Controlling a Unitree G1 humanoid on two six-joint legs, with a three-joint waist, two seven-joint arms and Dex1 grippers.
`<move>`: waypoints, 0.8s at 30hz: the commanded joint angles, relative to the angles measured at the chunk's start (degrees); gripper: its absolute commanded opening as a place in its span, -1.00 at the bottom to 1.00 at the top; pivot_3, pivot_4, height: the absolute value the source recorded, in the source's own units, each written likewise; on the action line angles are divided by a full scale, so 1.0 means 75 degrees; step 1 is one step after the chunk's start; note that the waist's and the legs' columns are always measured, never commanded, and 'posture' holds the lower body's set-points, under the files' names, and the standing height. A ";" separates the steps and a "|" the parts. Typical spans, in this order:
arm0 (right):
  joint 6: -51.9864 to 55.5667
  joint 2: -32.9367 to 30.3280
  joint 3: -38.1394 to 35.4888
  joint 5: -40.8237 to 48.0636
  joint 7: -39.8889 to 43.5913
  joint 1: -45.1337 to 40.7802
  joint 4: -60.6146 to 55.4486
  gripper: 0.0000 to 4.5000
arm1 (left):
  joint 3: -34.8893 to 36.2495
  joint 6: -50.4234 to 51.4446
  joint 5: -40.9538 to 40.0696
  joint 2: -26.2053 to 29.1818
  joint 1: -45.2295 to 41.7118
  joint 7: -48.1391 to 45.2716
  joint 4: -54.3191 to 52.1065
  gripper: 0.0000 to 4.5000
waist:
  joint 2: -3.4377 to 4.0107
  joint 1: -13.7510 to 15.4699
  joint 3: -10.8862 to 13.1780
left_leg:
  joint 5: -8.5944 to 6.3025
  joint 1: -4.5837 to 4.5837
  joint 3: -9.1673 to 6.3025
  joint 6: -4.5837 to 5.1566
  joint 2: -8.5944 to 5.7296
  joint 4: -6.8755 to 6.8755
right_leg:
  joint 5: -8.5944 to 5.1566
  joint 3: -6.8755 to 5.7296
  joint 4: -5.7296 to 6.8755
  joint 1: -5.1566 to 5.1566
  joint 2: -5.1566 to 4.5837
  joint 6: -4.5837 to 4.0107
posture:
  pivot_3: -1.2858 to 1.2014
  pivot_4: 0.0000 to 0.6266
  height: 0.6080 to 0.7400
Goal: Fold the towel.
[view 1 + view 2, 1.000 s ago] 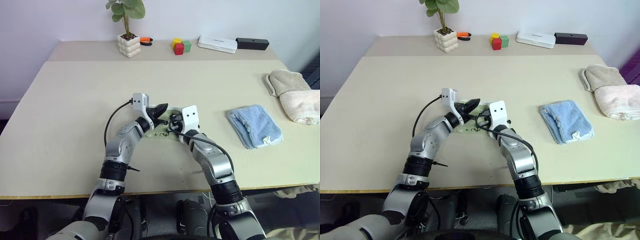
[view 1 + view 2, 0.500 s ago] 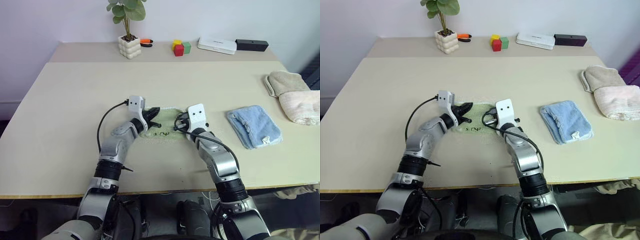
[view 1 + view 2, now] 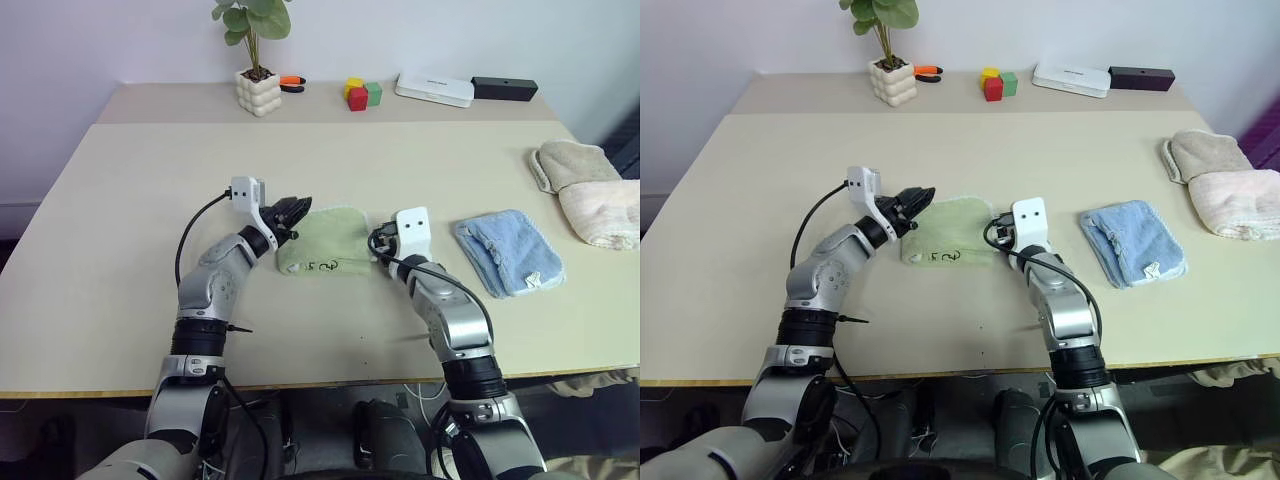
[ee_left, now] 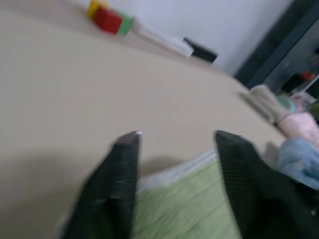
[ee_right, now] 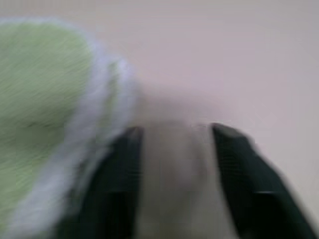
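The towel (image 3: 325,245), light green with whitish edging and a small dark mark on its near fold, lies folded into a small pad at the middle of the table (image 3: 150,200). My left gripper (image 3: 293,212) is open just off the towel's far left corner. In the left wrist view its black fingers (image 4: 124,164) stand apart, with the towel (image 4: 189,209) under them and nothing gripped. At the towel's right edge my right gripper (image 3: 380,240) is open too. The right wrist view shows bare table between its fingers (image 5: 227,164) and the towel's edging (image 5: 99,94) beside them.
A small blue cloth (image 3: 508,250) lies right of my right arm. Beige and pinkish folded towels (image 3: 590,190) sit at the right edge. Along the back stand a potted plant (image 3: 258,90), an orange tool (image 3: 291,81), coloured blocks (image 3: 362,93), a white box (image 3: 434,88) and a black box (image 3: 504,88).
Both grippers were shut close together over the towel. They have drawn apart, left one leftward and up, right one rightward, and have opened. The towel now lies folded on the table.
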 commanded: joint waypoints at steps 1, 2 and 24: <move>-0.0205 -0.0209 -0.0318 -0.0103 -0.0212 -0.0148 -0.0086 0.95 | 0.0244 -0.0307 -0.0277 -0.0031 -0.0237 -0.0098 -0.0395 0.97 | 0.0000 -0.0001 0.0000 | 0.0000 0.0000 0.0001 0.0000 0.0000 0.0000 | 0.0000 0.0000 0.0000 0.0000 0.0000 0.0000 | 0.03 -0.52 0.92; -0.0301 -0.0299 -0.0343 -0.0102 -0.0143 -0.0183 -0.0082 0.98 | 0.0248 -0.0400 -0.0311 0.0022 -0.0241 -0.0245 -0.0433 0.99 | 0.0001 -0.0002 0.0001 | 0.0000 0.0000 0.0002 0.0000 0.0000 0.0000 | 0.0000 0.0000 -0.0001 0.0000 0.0000 0.0000 | 0.03 -0.52 0.92; 0.0120 -0.3316 -0.0705 0.3676 0.5627 0.0305 -0.2786 0.98 | 0.1672 0.5989 -0.3593 0.3020 0.1038 -0.0450 -0.1311 0.99 | -0.0001 0.0064 0.0035 | 0.0022 -0.0006 -0.0009 -0.0040 0.0003 -0.0012 | -0.0001 0.0000 0.0009 -0.0020 0.0000 0.0000 | 0.03 -0.52 0.92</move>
